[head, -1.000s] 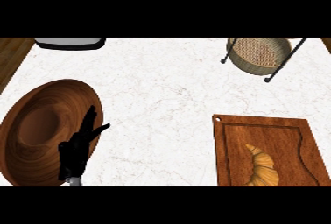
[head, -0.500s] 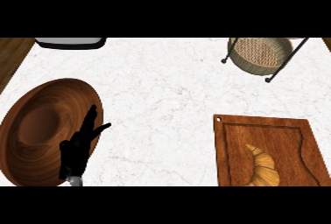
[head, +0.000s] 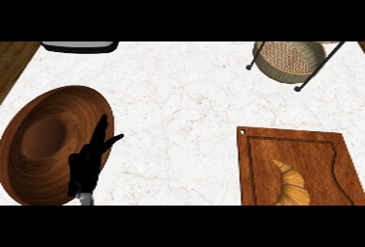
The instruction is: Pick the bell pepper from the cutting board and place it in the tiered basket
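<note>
The wooden cutting board (head: 285,149) lies at the lower right of the marble counter. On it I see a croissant (head: 292,185), and no bell pepper shows in this view. The woven tiered basket (head: 288,58) on its black frame stands at the top right. My left hand (head: 89,161) rests at the lower left over the edge of a wooden bowl, fingers straight and pointing up, holding nothing. My right hand does not show.
A large dark wooden bowl (head: 43,140) fills the left side. A light grey object with a black rim (head: 78,46) sits at the top left edge. A wooden strip (head: 10,62) borders the counter's far left.
</note>
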